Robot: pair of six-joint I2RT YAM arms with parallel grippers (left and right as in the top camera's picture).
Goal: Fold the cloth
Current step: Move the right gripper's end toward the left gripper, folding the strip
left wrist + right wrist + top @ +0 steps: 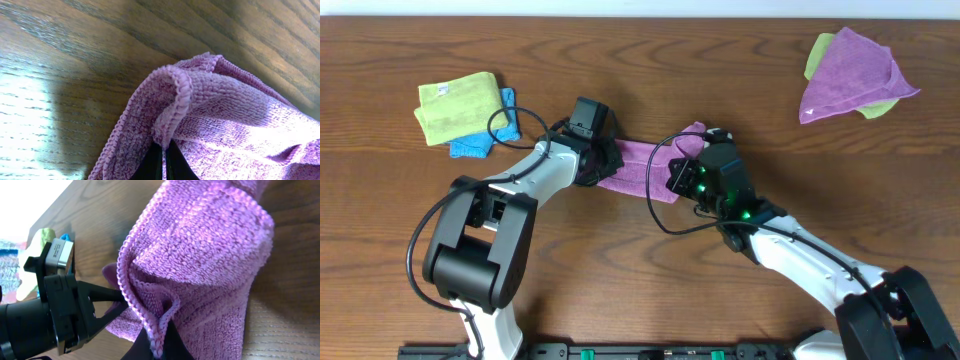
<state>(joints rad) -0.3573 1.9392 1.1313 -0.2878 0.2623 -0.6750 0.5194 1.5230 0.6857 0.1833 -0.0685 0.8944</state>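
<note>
At the middle of the wooden table (620,40), the pinkish-purple cloth (642,166) lies bunched into a short band stretched between the two arms, well apart from the other towels. The left gripper (610,165) meets the band's left end and the right gripper (678,178) its right end, where a rounded lump of fabric shows just above the gripper body. In the left wrist view the dark fingers (152,167) are pressed together on a fold of the stitched hem, so these jaws are clamped on the cloth, which rises out of them in a ridge and spreads to the right over the wood grain. In the right wrist view that gripper's jaws are likewise closed on a doubled piece of the cloth's hemmed edge at the bottom of the frame. The fabric billows up and away from them in a broad, rounded mass. The left gripper shows there too, at the left, its black fingertips reaching the cloth's far edge. Toward the table's far left lies a folded yellow-green towel (458,105) resting on a blue cloth (475,145). At the far right, a violet towel (855,78) lies crumpled over a second yellow-green towel (818,55), whose edges peek out at its upper left and lower right.
</note>
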